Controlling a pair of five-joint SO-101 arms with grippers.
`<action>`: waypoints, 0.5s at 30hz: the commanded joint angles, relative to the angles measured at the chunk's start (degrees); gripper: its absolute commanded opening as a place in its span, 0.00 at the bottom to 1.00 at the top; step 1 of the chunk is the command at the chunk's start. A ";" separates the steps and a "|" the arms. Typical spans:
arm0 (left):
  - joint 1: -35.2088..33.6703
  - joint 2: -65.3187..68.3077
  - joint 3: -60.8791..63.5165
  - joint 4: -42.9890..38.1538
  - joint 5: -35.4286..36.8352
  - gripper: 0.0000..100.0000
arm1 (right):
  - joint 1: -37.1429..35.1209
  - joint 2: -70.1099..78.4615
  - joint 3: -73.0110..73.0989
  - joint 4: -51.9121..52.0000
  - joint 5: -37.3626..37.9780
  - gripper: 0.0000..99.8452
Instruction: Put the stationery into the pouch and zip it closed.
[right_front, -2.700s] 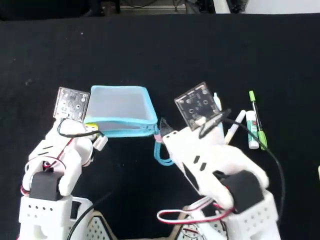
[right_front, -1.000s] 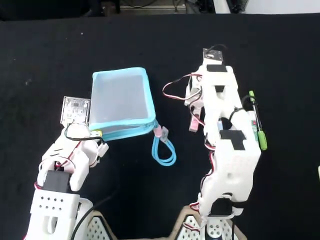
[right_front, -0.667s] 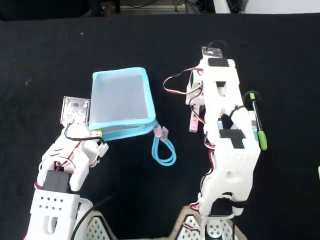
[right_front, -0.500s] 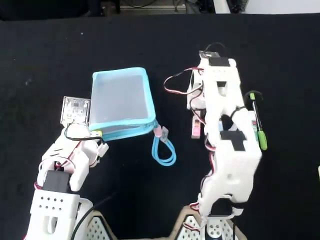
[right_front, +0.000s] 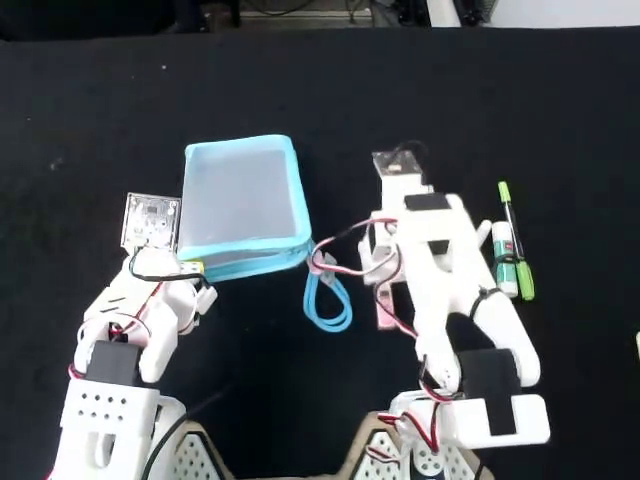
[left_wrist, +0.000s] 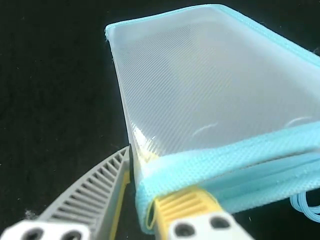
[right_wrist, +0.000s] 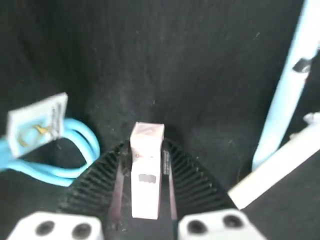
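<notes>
Loading step, pink piece in hand, pouch pinned at its corner.
My right gripper (right_wrist: 147, 148) is closed on a small pink-and-white block (right_wrist: 146, 182), likely an eraser, held just right of the blue strap loop (right_front: 326, 303). My left gripper (left_wrist: 141, 172) is clamped on the near-left corner of the light-blue pouch (right_front: 240, 195), which is tilted up off the black table (right_front: 100, 100). I judge the next move is to let go of the block where it is, before any carry left to the pouch's near edge; I cannot tell how wide that mouth gapes. The loop and zip pull (right_front: 322, 262) lie across the path. A green pen (right_front: 513, 235) and white tube (right_front: 503, 255) wait far right. Open table beyond.
</notes>
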 joint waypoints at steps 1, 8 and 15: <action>-0.04 0.26 0.04 0.09 0.44 0.03 | -0.53 -3.03 0.31 -0.53 1.23 0.02; -0.13 0.26 0.04 0.09 0.44 0.03 | -0.53 -1.36 -1.71 2.64 0.79 0.12; -0.13 0.26 0.04 0.09 0.44 0.03 | -0.44 6.02 -10.95 7.21 0.79 0.12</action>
